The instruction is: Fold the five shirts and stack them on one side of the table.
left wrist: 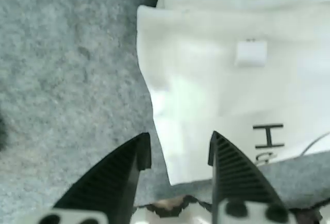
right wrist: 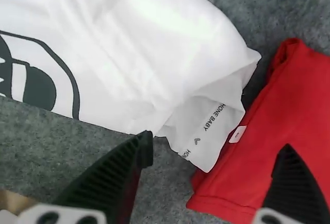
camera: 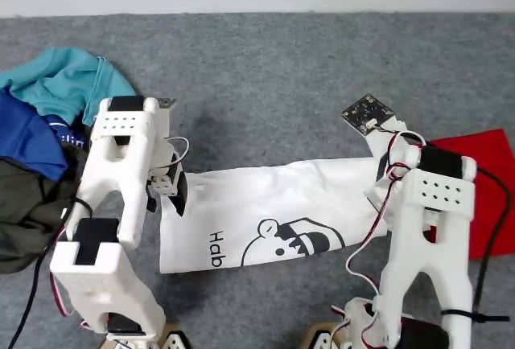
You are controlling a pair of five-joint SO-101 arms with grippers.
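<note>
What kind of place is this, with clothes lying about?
Probably a robotics test bench: two white robot arms at a grey carpeted table, a white shirt laid between them, a red shirt beside it, and a heap of unfolded shirts.

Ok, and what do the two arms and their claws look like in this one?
The left arm and right arm have white plastic shells with rows of small holes and black motor blocks. Thin red, white and black wires loop along them. The left claw and right claw have black, ribbed, pointed fingers.
</note>
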